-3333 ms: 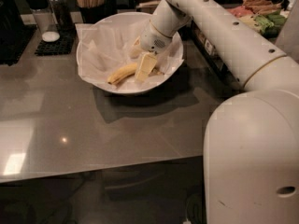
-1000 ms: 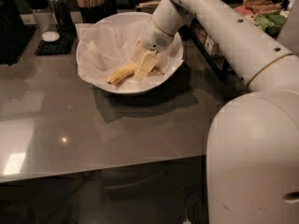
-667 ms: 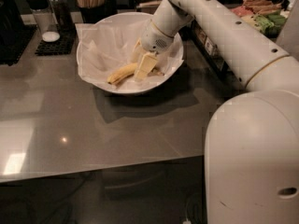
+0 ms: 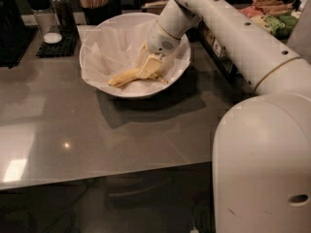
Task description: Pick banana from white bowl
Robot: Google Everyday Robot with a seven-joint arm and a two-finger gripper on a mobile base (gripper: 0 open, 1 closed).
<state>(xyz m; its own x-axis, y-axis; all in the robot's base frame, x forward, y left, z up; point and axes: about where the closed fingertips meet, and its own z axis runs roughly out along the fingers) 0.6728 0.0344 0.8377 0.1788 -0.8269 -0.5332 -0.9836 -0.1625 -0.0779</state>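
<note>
The gripper (image 4: 149,68) sits low inside the white bowl (image 4: 138,94) near the far edge of the table (image 4: 97,140), against the right end of the banana (image 4: 123,77); whether it has hold, I cannot tell; the banana lies on crinkled paper (image 4: 104,52) at the bowl's front, shifted slightly since the earlier frame.

No readable text, labels or numbers anywhere. gripper (image 4: 148,68) is down in the bowl (image 4: 146,92), at the banana (image 4: 122,77).
</note>
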